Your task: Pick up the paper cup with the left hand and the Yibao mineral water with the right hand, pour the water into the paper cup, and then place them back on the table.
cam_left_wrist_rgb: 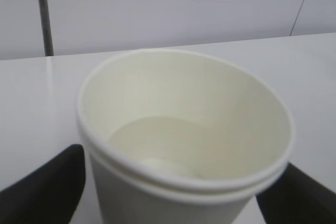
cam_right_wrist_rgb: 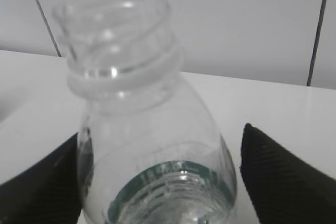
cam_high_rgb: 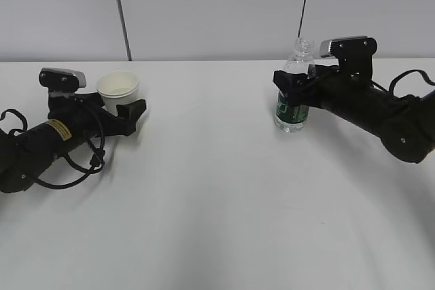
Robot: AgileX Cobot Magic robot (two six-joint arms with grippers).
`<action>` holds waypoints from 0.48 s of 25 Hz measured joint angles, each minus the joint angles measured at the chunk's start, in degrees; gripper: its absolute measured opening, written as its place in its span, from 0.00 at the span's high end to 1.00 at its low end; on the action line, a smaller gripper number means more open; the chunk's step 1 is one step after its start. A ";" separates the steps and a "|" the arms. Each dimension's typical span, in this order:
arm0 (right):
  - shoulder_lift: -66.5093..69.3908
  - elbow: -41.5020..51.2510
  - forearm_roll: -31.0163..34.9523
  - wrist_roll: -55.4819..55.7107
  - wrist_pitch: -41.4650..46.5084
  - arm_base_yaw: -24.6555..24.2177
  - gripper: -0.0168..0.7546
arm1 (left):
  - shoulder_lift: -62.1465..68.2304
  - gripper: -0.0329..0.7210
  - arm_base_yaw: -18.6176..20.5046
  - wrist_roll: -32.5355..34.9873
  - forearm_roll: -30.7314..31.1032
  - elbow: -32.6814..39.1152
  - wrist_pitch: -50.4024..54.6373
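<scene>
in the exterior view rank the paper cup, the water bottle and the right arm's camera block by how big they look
Largest to smallest, as they look in the exterior view:
1. Yibao mineral water bottle, tallest of the three.
2. Paper cup, shorter but wider.
3. Camera block on the right arm, a thin slab.
All three sit at a similar depth, so nearness hardly skews the order.

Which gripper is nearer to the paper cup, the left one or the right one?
Left. The left gripper sits around the paper cup; the right gripper is far across the table, around the Yibao mineral water.
</scene>
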 joint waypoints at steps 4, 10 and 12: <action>-1.99 0.00 -0.13 0.00 2.33 0.00 0.13 | 0.00 0.17 0.00 0.00 0.07 0.00 0.00; -4.87 0.00 -0.68 0.65 3.08 0.00 0.13 | -0.54 0.17 0.00 0.00 1.24 0.00 0.26; -5.63 0.00 -0.91 0.76 3.79 0.00 0.13 | -1.45 0.17 0.00 0.00 1.76 0.00 0.19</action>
